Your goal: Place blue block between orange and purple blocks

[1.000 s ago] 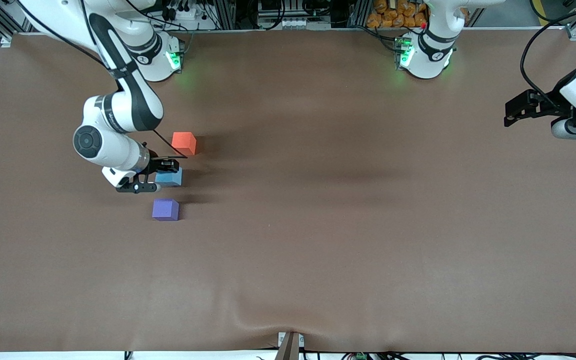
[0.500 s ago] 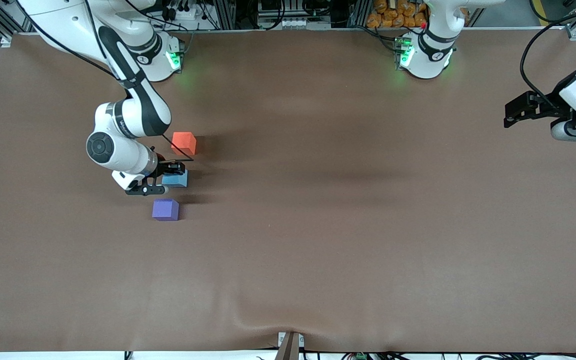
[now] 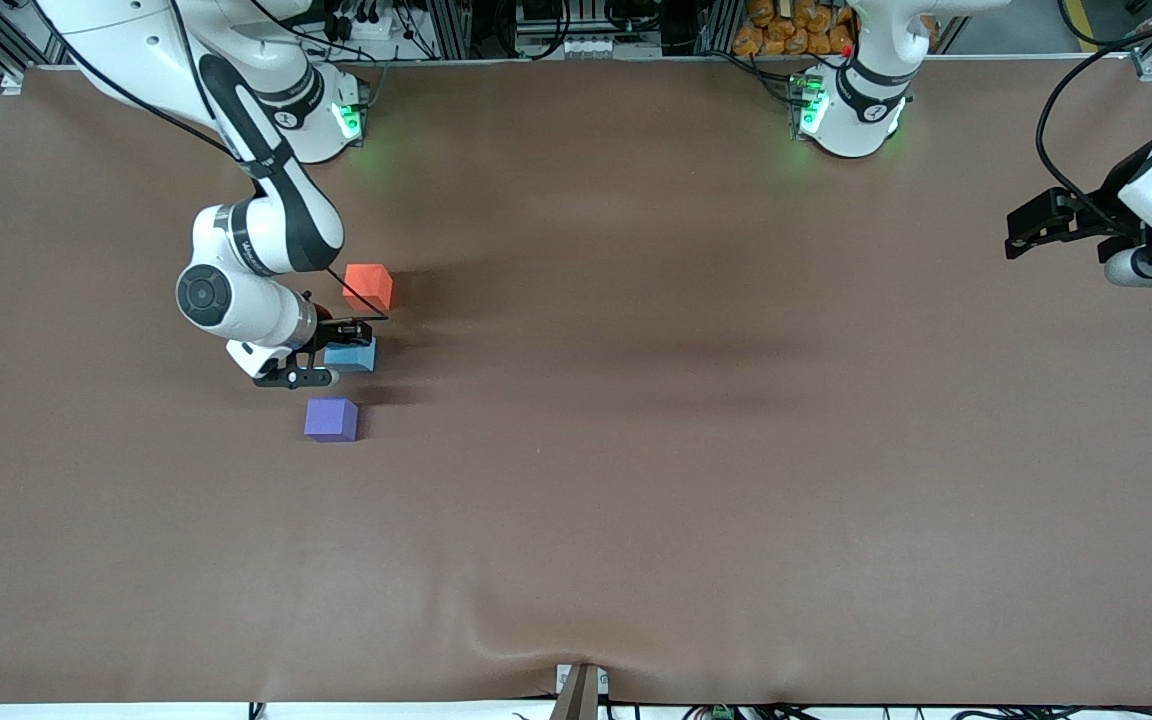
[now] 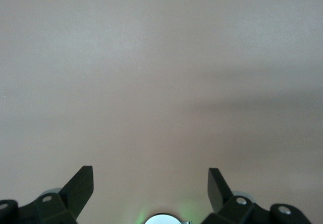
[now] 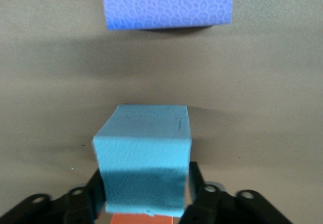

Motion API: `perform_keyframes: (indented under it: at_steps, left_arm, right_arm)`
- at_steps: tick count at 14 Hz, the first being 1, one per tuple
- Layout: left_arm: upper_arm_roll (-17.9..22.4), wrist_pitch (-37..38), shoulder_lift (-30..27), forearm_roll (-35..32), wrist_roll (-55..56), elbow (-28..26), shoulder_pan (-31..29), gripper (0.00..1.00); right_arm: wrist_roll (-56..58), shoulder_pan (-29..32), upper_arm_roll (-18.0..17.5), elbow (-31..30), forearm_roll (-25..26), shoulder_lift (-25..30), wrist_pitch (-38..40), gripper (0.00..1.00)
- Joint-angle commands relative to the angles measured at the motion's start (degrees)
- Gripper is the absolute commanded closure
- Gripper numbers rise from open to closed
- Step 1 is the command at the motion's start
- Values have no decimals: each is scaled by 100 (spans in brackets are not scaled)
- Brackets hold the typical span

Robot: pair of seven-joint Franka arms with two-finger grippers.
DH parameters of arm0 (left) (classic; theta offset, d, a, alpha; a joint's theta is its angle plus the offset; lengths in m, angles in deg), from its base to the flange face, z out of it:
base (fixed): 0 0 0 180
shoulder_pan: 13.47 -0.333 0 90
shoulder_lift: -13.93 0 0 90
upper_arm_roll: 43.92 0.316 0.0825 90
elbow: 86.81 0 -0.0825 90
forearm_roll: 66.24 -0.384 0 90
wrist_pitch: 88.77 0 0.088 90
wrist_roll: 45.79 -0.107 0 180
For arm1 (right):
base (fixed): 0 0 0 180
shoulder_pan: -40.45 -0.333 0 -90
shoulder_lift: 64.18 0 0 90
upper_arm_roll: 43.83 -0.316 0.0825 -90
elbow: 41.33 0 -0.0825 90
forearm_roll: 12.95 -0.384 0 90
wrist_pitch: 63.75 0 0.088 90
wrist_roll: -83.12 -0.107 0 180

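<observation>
My right gripper (image 3: 334, 350) is opening to let go of the blue block (image 3: 356, 358), low at the table between the orange block (image 3: 368, 286) and the purple block (image 3: 331, 418). In the right wrist view the fingers (image 5: 197, 183) are on both sides of the blue block (image 5: 144, 143); the purple block (image 5: 166, 4) lies ahead of it and an edge of the orange block (image 5: 146, 219) shows under it. My left gripper (image 3: 1021, 225) waits open and empty over the left arm's end of the table, and its wrist view (image 4: 149, 176) shows only bare table.
The brown table cover (image 3: 636, 450) has a small bulge at its edge nearest the front camera. The two arm bases (image 3: 846, 110) stand along the edge farthest from the front camera.
My right gripper with the blue block shifted slightly toward the left arm's end, lining up between the orange and purple blocks, then stayed still. The left gripper barely moved.
</observation>
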Motion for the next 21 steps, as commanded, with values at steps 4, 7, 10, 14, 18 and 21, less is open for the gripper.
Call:
perform_keyframes:
  at_steps: [4, 7, 10, 14, 18, 21]
  left_arm:
    - [-42, 49, -66, -24, 15, 74, 23, 0]
    - [-33, 40, -48, -15, 6, 74, -21, 0]
    - [-15, 31, -48, 3, 6, 74, -30, 0]
    - [-33, 31, -48, -6, 6, 74, -21, 0]
    - [-33, 31, -48, -33, 15, 74, -21, 0]
    - [-33, 31, -48, -33, 15, 74, -21, 0]
  right_arm:
    - [37, 38, -4, 823, -119, 426, 1496, 0]
    - [115, 265, 5, 2833, -110, 313, 3352, 0]
    - [816, 590, -4, 4452, 257, 207, 4319, 0]
    - [960, 846, -39, 5660, 417, 259, 5604, 0]
    - [907, 855, 13, 5875, 495, 1003, 6346, 0]
    - [924, 952, 5, 4252, 558, 2076, 5312, 0]
